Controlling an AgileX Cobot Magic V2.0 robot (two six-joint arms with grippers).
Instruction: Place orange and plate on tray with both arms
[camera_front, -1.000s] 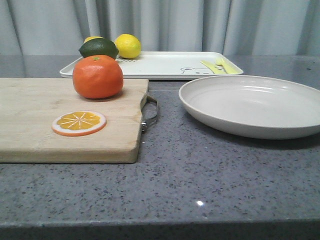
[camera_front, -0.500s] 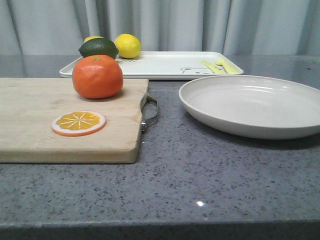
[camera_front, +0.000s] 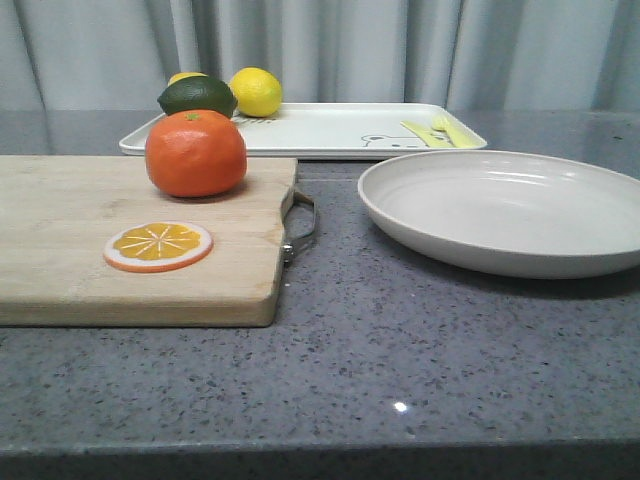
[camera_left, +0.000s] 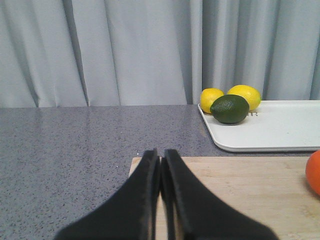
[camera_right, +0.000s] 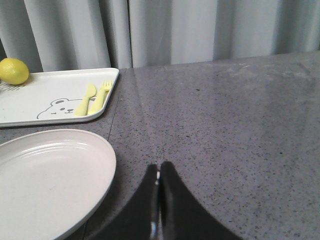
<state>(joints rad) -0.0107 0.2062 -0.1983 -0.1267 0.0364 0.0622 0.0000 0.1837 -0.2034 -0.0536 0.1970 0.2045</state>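
**Both claws closed and empty; orange and plate not yet on tray**

The orange (camera_front: 195, 153) sits on the wooden cutting board (camera_front: 70, 240) at the bench's (camera_front: 400, 350) left side, near the board's far right corner. A flat orange slice (camera_front: 158, 246) lies on the board nearer the front edge. The board's metal handle (camera_front: 300, 225) projects from its right end.

The plate (camera_front: 505, 210) rests directly on the bench at the right side, well apart from the board and just in front of the tray (camera_front: 330, 128). It holds nothing.

The tray lies along the far edge of the bench. On its left end are a dark green lime (camera_front: 197, 95) and two lemons (camera_front: 256, 91). A bear drawing and yellow cutlery print mark its right end.

The left claw (camera_left: 160, 170) hangs over the board's left end, fingers pressed together, gripping nothing. The right claw (camera_right: 158, 182) hangs over bare bench just right of the plate, fingers likewise together and empty.
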